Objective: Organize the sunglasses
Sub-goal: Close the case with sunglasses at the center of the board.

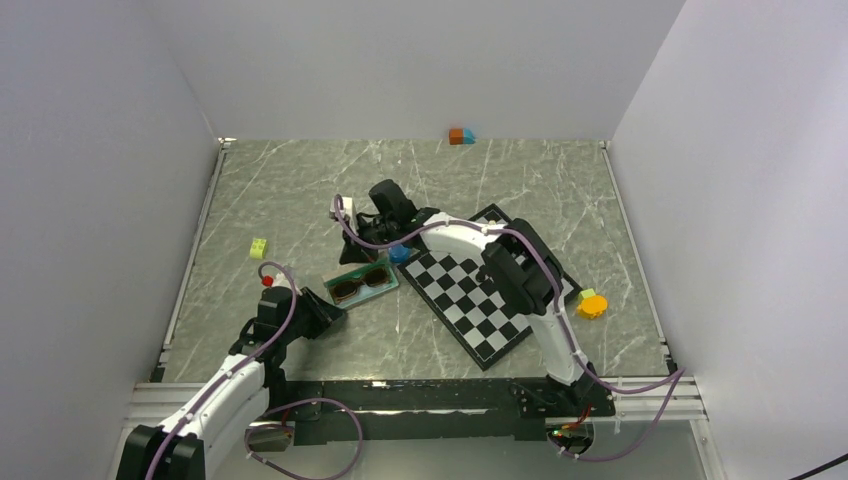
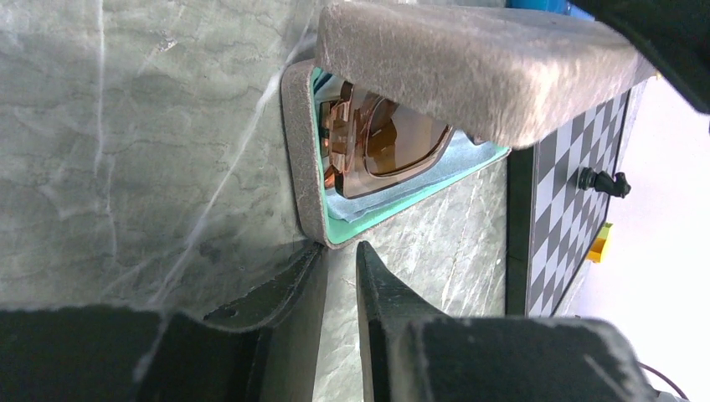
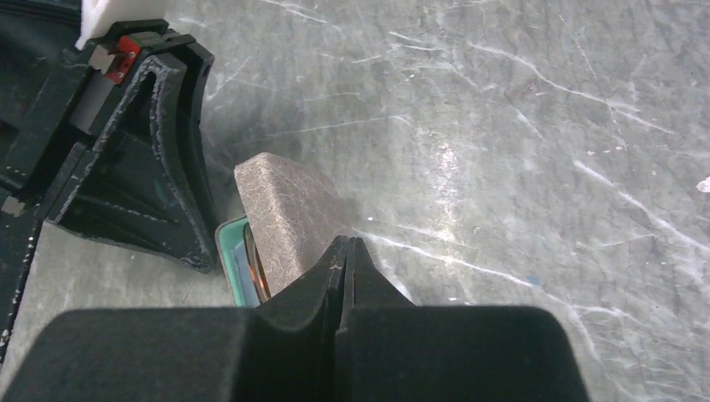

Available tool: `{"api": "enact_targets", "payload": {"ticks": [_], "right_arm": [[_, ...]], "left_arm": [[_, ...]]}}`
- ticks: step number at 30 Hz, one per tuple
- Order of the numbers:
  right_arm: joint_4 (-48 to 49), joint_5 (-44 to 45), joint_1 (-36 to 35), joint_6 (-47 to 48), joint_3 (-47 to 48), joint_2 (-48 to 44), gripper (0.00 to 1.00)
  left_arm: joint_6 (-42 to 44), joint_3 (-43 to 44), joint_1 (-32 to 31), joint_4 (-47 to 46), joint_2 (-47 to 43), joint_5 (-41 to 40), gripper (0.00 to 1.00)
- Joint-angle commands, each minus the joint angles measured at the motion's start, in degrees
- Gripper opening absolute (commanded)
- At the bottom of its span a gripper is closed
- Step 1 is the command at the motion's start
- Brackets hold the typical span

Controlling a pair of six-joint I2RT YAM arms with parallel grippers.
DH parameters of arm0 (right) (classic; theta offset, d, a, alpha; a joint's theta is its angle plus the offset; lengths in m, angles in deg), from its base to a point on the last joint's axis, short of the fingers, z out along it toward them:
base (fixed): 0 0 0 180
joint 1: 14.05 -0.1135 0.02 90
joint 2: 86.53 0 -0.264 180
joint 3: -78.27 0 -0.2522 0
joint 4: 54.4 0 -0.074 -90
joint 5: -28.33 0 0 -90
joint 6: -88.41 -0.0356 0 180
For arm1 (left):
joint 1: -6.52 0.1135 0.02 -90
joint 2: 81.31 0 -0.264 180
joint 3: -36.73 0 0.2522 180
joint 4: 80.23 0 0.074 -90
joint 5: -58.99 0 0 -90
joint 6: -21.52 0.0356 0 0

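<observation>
The brown-lensed sunglasses (image 1: 362, 284) (image 2: 385, 142) lie on a light-blue cloth inside a grey felt case (image 2: 297, 151) with a green lining. The case's lid (image 2: 469, 59) (image 3: 280, 209) stands partly raised over them. My left gripper (image 1: 335, 310) (image 2: 340, 245) is open a narrow gap at the case's near corner. Only bare table shows between its fingers. My right gripper (image 1: 385, 250) (image 3: 347, 240) is shut on nothing, its tips against the outer face of the lid. An orange lens edge (image 3: 254, 268) peeks out beside the lid.
A checkerboard (image 1: 480, 300) (image 2: 569, 167) lies right of the case, with a small black piece (image 2: 603, 182) on it. A blue object (image 1: 400, 254) sits by the case's far end. Scattered toys: orange-yellow one (image 1: 592, 306), yellow-green brick (image 1: 258, 248), orange and blue blocks (image 1: 461, 136).
</observation>
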Motion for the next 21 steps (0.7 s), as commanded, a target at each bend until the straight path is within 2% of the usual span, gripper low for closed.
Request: {"api": "enact_targets", "payload": {"ticks": [1,7,12,17,21], "right_arm": [[5.0,-2.9,-0.7,-5.5,-8.0,-2.7,0.02],[25.0,1.8,-2.1,-14.9,-23.9,-5.9,0.02],[36.5,11.4,-3.4,-20.4,-31.4,-4.5,0.02],[41.5,15.7,-3.4,-22.7,-34.7,-3.7,0.02],[38.3,18.0,-3.3,-20.3,-33.0,-6.9,0.03]], "left_arm": [[0.0,-1.8,0.0,4.0,1.4,-4.5,0.27],[-1.0,-2.1,0.0,3.4,0.9,-4.0,0.27],[-1.2,-1.8,0.0,6.1,-0.9,-2.9,0.27],[-1.0,-0.9,-0.1,12.8,-6.5,-4.0,0.31],[0.1,2.7,-0.1,19.1,-12.3,-5.2,0.42]]}}
